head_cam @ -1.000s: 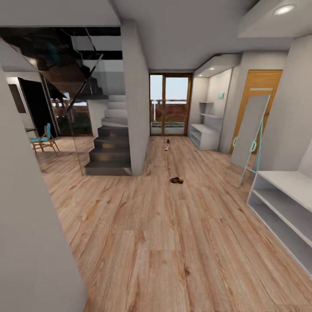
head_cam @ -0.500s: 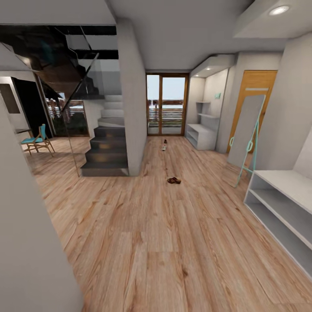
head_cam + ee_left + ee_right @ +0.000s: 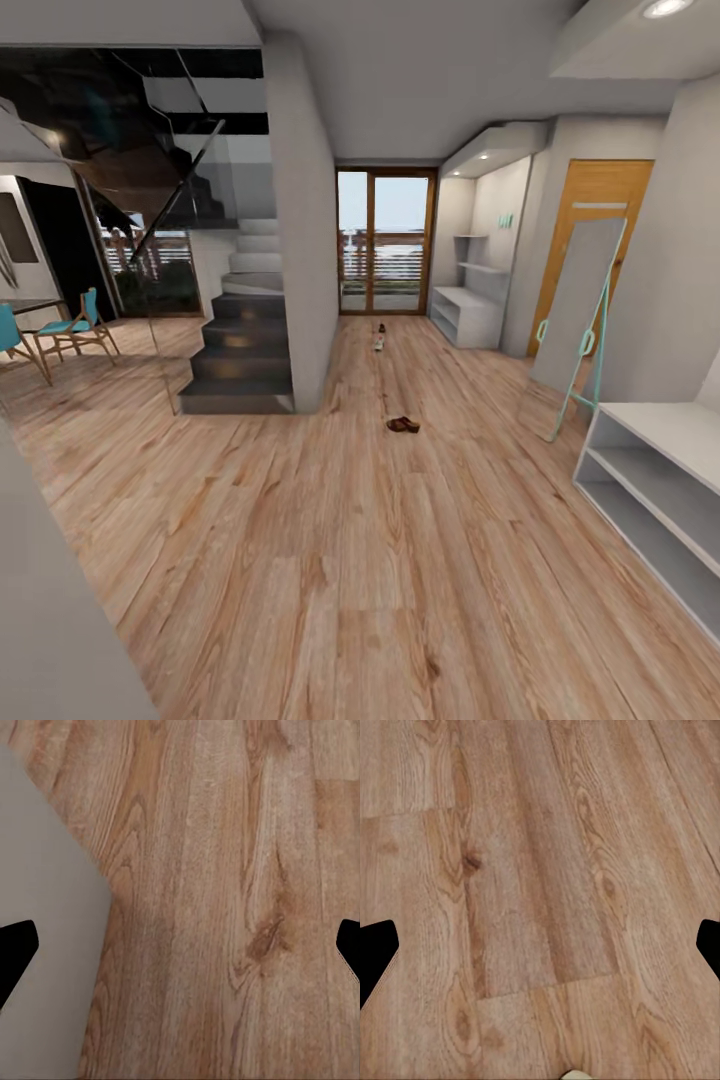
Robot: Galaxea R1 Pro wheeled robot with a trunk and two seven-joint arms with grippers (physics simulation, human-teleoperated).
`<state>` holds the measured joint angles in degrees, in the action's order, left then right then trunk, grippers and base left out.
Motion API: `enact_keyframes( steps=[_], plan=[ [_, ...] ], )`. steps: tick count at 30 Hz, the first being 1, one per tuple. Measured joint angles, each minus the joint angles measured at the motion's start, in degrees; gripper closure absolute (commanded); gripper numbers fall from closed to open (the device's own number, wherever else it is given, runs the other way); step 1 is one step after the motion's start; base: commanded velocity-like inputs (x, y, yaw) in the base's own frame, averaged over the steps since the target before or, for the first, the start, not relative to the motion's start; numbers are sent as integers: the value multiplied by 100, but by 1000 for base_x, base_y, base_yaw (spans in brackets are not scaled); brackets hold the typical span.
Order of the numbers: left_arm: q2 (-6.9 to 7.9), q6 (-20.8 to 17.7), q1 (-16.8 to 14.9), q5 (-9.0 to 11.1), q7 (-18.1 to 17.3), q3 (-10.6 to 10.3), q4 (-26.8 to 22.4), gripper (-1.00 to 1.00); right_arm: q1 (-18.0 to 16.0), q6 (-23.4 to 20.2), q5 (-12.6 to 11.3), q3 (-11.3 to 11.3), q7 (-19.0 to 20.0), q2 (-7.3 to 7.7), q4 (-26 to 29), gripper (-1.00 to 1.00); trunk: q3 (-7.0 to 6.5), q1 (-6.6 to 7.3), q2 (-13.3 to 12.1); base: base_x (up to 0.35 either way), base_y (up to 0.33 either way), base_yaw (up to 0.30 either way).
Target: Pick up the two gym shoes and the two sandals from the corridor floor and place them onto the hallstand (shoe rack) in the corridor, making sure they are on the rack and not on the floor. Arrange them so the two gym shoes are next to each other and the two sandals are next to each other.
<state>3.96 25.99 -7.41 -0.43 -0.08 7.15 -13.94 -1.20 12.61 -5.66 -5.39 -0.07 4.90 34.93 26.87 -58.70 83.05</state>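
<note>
Far down the corridor floor lies a small brown sandal shape; it is too small to tell whether it is one or two. Further on sits a whitish gym shoe with another dark speck just beyond it. The pale grey hallstand with wall shelves and teal letters stands at the far right by the glass door. In the left wrist view my left gripper is open over bare planks beside a grey wall. My right gripper is open over planks.
A second pale grey shelf unit stands close on the right. A leaning mirror on a teal stand is beside it. A grey pillar and dark stairs are on the left, with blue chairs beyond. A grey wall is near left.
The whole head view has shifted as the camera moved: the near left wall takes up less of it and more of the dining chairs shows. The shoes lie where they were.
</note>
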Motion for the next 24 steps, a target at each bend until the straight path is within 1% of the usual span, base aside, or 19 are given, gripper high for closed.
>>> enact_keyframes(
  steps=[9,20,24],
  plan=[
    [-3,1,-2,3,2,1,0,-100,0,20,1,1,0,0,-8,-100,0,0,0,334,23,0],
    [-8,1,0,0,3,2,1,-100,0,20,3,-4,-2,0,-12,-100,0,0,0,322,143,0],
    [-8,1,0,-1,4,1,2,-100,0,23,1,-7,-3,0,-15,-100,0,0,0,326,78,0]
  ],
)
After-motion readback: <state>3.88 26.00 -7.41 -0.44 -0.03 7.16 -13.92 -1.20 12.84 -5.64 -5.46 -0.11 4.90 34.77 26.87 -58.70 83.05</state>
